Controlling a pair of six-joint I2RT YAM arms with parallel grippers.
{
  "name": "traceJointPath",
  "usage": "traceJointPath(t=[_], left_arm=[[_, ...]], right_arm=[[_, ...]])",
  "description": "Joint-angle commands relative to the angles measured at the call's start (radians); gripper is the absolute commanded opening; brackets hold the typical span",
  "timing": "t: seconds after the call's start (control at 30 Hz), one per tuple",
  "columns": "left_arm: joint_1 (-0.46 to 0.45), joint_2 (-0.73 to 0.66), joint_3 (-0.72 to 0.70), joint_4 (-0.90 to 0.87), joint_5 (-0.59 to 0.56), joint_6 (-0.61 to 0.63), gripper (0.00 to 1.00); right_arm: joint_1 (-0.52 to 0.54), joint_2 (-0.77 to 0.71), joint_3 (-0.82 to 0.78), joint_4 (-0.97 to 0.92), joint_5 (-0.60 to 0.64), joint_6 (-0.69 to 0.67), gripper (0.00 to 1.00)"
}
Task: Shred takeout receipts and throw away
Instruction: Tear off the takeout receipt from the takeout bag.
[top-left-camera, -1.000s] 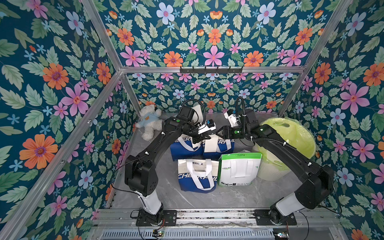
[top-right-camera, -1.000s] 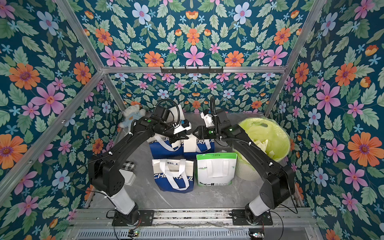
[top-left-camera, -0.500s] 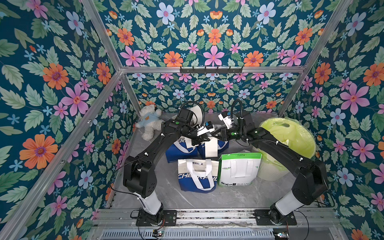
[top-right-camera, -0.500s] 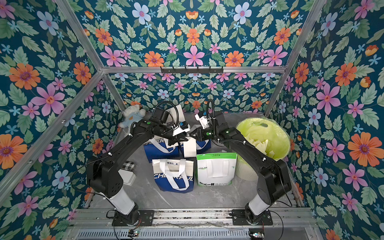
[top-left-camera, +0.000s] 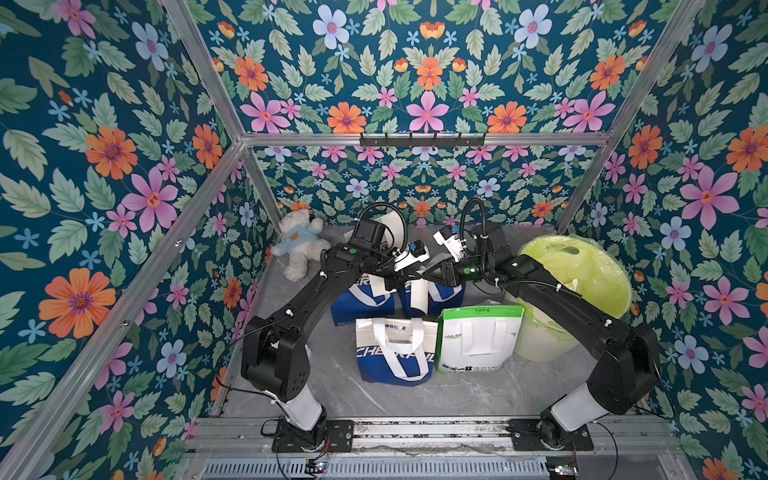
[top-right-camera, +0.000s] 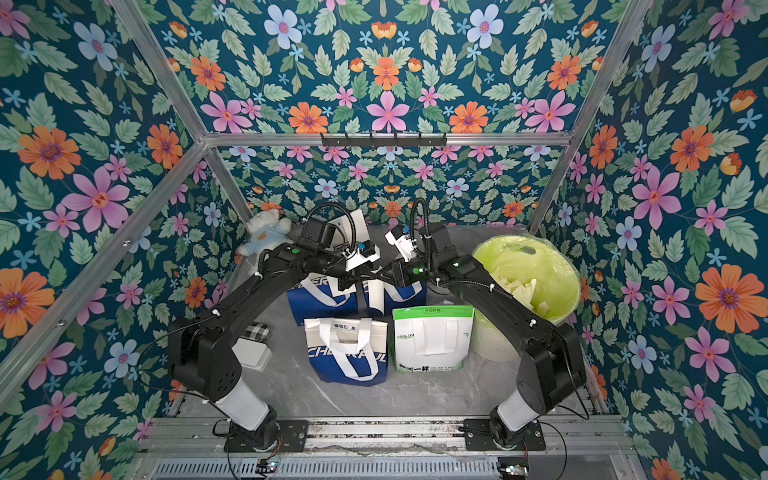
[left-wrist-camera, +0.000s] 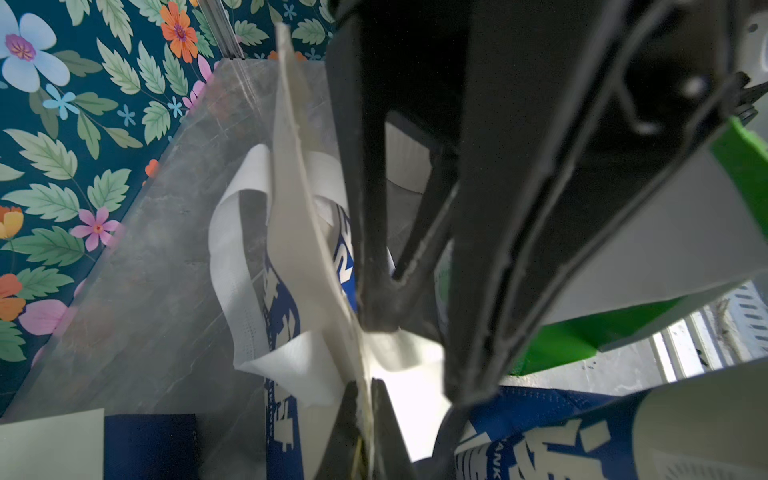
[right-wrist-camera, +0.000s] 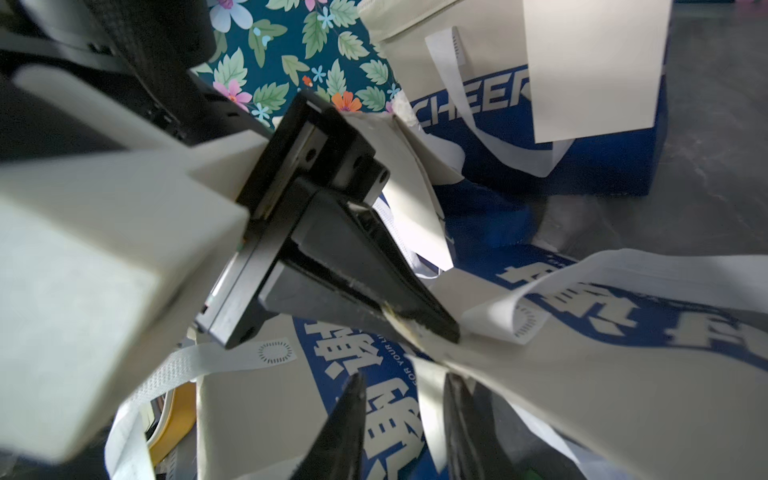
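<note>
Receipt (top-left-camera: 417, 297) hangs as a white slip in front of two blue bags (top-left-camera: 361, 301), which stand in the middle of the table (top-left-camera: 457, 395), toward its rear edge; both top views show it (top-right-camera: 379, 297). The left gripper (top-left-camera: 415, 277) is fully closed and pinches the top of this slip. In the left wrist view the paper (left-wrist-camera: 291, 187) runs edge-on into the closed tips (left-wrist-camera: 365, 399). The right gripper (top-left-camera: 430, 275) meets it tip to tip and is partly open. Its fingers (right-wrist-camera: 353, 415) stand apart on both sides of the same receipt, and I cannot tell if one of them touches the paper. A bin (top-left-camera: 540, 349) with a yellow-green liner stands at the right edge, with white scraps (top-right-camera: 521, 289) inside. Nearer the front edge, a third blue bag (top-left-camera: 390, 365) and a white-green bag (top-left-camera: 478, 345) stand side by side. A toy bear (top-left-camera: 297, 245) lies in the rear left corner.
</note>
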Motion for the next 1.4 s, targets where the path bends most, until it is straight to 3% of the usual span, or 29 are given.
traceJointPath(t=[0.0,0.17,0.33,0.57,0.7,0.83,0.93,1.0,1.03,1.07,1.1,1.23,1.37], left_arm=[[-0.001,-0.006,-0.003,0.044,0.027,-0.016,0.00],[-0.002,-0.005,-0.006,0.050,0.029,-0.026,0.00],[-0.002,-0.019,-0.019,0.055,0.021,-0.027,0.00],[-0.002,-0.011,-0.022,0.082,0.035,-0.049,0.00],[-0.003,-0.011,-0.023,0.093,0.037,-0.058,0.00],[-0.005,-0.007,-0.023,0.105,0.043,-0.073,0.00],[-0.009,-0.008,-0.027,0.109,0.043,-0.078,0.01],[-0.009,-0.023,-0.036,0.128,0.010,-0.083,0.36],[-0.009,-0.044,-0.050,0.144,-0.007,-0.079,0.55],[-0.008,-0.069,-0.070,0.161,-0.031,-0.066,0.90],[-0.008,-0.093,-0.094,0.189,-0.061,-0.060,0.99],[0.000,-0.198,-0.224,0.334,-0.226,-0.042,0.99],[0.042,-0.202,-0.224,0.258,-0.180,0.032,0.99]], right_arm=[[0.004,0.001,0.004,-0.004,-0.008,-0.036,0.33],[0.026,0.009,0.036,-0.056,0.187,-0.060,0.36],[0.026,-0.008,0.050,-0.150,0.363,-0.089,0.49],[0.026,0.003,0.058,-0.136,0.356,-0.074,0.50],[0.034,0.024,0.076,-0.090,0.270,-0.056,0.41],[0.081,0.076,0.141,-0.127,0.263,-0.080,0.30],[0.102,0.116,0.159,-0.132,0.296,-0.070,0.14],[0.104,0.119,0.169,-0.154,0.334,-0.058,0.00],[0.104,0.118,0.174,-0.172,0.362,-0.053,0.00],[0.104,0.114,0.179,-0.189,0.386,-0.050,0.00],[0.104,0.113,0.183,-0.205,0.407,-0.048,0.00],[0.100,0.105,0.215,-0.256,0.463,-0.045,0.00],[0.082,0.102,0.239,-0.263,0.419,-0.017,0.00]])
